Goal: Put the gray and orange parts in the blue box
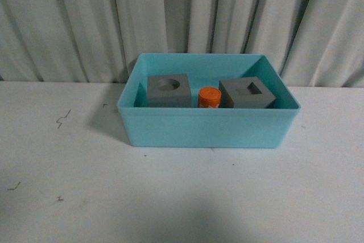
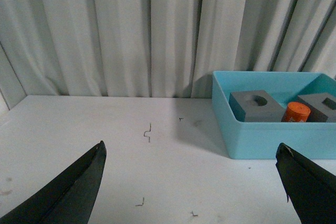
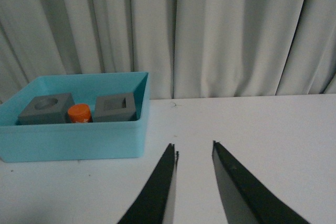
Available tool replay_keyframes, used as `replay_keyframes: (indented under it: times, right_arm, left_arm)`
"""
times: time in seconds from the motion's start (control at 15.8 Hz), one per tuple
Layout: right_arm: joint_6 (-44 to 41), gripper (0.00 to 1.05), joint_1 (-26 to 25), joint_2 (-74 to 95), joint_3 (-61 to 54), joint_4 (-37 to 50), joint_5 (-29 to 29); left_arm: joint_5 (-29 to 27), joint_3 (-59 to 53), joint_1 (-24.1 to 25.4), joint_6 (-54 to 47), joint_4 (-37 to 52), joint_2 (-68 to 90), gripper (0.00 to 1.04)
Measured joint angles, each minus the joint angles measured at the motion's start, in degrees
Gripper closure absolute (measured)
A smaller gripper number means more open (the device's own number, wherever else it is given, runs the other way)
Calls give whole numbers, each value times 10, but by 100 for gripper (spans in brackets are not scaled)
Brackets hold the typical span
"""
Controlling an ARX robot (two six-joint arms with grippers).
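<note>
The blue box (image 1: 207,129) stands on the white table in the front view. Inside it sit the gray cube with a round recess (image 1: 169,91), the orange cylinder (image 1: 209,97) and the gray cube with a square recess (image 1: 247,93), side by side. Neither arm shows in the front view. My left gripper (image 2: 190,150) is open and empty, over bare table to the left of the box (image 2: 262,140). My right gripper (image 3: 193,148) is open and empty, to the right of the box (image 3: 73,140).
A gray-white curtain (image 1: 182,15) hangs behind the table. Small dark scratch marks (image 1: 61,119) lie on the table left of the box.
</note>
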State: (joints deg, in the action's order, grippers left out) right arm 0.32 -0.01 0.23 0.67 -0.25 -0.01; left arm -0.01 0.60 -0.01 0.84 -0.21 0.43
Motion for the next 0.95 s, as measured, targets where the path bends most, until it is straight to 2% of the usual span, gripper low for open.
replay_keyframes:
  times: [0.06, 0.13, 0.32, 0.51, 0.95]
  right_arm:
    - [0, 64, 0, 0, 0, 0, 0]
    - [0, 56, 0, 0, 0, 0, 0]
    - [0, 45, 0, 0, 0, 0, 0]
    - [0, 8, 0, 0, 0, 0, 0]
    - [0, 6, 0, 0, 0, 0, 0]
  left_arm:
    - [0, 0, 0, 0, 0, 0, 7]
    - [0, 0, 0, 0, 0, 0, 7]
    - [0, 0, 0, 0, 0, 0, 7]
    - [0, 0, 0, 0, 0, 0, 7]
    - [0, 0, 0, 0, 0, 0, 7]
